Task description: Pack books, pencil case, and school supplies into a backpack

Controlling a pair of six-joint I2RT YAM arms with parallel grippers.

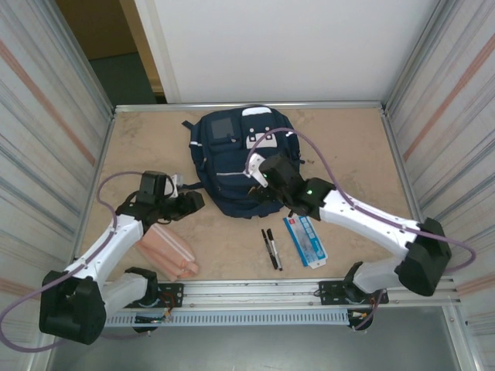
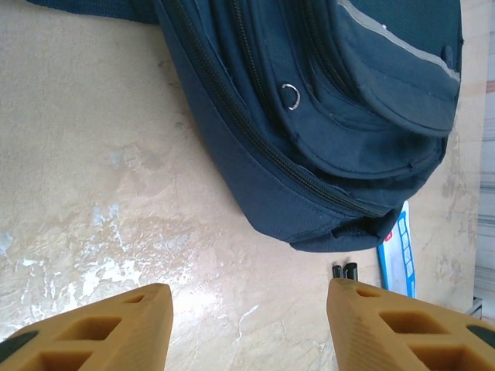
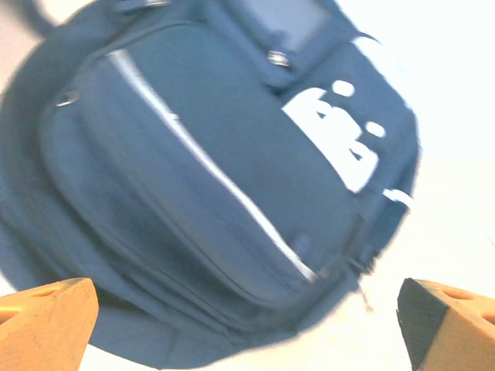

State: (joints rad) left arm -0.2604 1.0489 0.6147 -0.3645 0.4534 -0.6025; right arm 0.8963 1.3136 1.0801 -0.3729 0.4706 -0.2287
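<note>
- Backpack (image 1: 236,158) lies closed at mid-table; pencil case (image 1: 166,251), pens (image 1: 271,247) and box (image 1: 304,239) lie near the arms.
- Right gripper (image 3: 247,309): fingers wide apart, empty, above the backpack.
- Left gripper (image 2: 247,309): fingers apart, empty, just beside it.
- Centre on the zip ring (image 2: 290,97) before closing.

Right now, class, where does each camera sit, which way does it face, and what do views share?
Top external: above and behind, looking down at the table; both arms show.
Left wrist: low, facing the backpack from its side; open left gripper below.
Right wrist: over the backpack's front; open right gripper below.
Shared: the backpack.
</note>
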